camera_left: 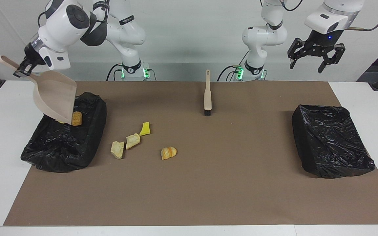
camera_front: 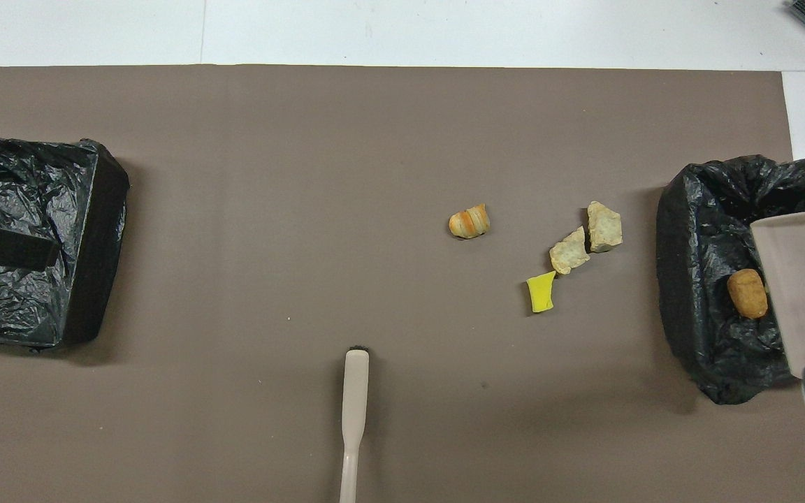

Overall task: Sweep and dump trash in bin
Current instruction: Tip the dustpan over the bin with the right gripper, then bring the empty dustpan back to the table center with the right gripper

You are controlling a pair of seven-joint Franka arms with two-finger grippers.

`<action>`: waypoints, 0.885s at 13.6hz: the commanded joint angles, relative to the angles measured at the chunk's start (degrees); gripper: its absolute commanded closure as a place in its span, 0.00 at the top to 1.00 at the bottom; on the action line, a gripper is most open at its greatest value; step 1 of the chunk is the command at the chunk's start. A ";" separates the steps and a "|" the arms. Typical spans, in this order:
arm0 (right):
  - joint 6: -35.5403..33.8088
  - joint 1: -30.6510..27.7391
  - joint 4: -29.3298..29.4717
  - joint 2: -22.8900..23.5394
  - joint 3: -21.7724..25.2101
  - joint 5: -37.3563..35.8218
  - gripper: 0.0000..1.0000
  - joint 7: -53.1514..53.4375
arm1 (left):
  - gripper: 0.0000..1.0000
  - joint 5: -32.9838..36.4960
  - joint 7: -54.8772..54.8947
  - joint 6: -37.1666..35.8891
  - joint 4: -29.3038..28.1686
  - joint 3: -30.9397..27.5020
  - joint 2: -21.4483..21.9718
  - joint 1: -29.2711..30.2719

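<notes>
The right gripper (camera_left: pixel 23 67) is clamped on the handle of a beige dustpan (camera_left: pixel 55 97) and holds it tilted, open edge down, over the black-lined bin (camera_left: pixel 65 139) at the right arm's end of the table. The pan's lower edge hangs just above the bin's inside. An orange-brown bread piece (camera_left: pixel 76 118) lies in the bin beside that edge, and a sliver of a yellow sponge bit (camera_left: pixel 61 122) shows under the pan; in the overhead view the pan covers that spot.

Four scraps lie on the brown mat (camera_left: pixel 208 183), beside the bin toward the mat's middle: a yellow sponge bit (camera_left: pixel 145 129), two pale tan chunks (camera_left: pixel 133 141) (camera_left: pixel 117 149) touching each other, and a striped orange bread piece (camera_left: pixel 169 153) a little apart from them.

A beige brush (camera_left: pixel 207 95) lies near the mat's edge closest to the robots, midway along it, bristles pointing away from them.

The left gripper (camera_left: pixel 316 62) waits in the air with its fingers spread apart and empty, over the second black-lined bin (camera_left: pixel 331 144) at the left arm's end of the table.
</notes>
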State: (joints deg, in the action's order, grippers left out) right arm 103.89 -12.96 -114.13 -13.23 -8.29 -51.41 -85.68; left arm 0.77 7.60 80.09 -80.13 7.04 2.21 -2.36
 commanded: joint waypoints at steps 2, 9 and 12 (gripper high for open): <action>-0.18 0.22 0.84 -0.39 0.03 12.61 0.00 2.00 | 1.00 0.90 -1.89 0.68 -1.61 0.35 1.39 0.69; -0.53 3.73 0.05 0.22 -0.06 32.40 0.00 12.70 | 1.00 0.73 -1.89 0.15 -1.70 0.35 1.39 1.48; -0.53 5.22 -0.57 1.98 -0.06 39.00 0.00 23.84 | 1.00 0.73 -1.89 0.06 -1.70 0.35 1.39 1.66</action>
State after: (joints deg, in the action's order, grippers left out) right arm 103.60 -8.57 -114.33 -12.11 -8.36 -15.93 -68.75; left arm 0.79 6.11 80.11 -80.23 6.78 2.22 -1.74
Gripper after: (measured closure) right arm 0.683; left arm 0.000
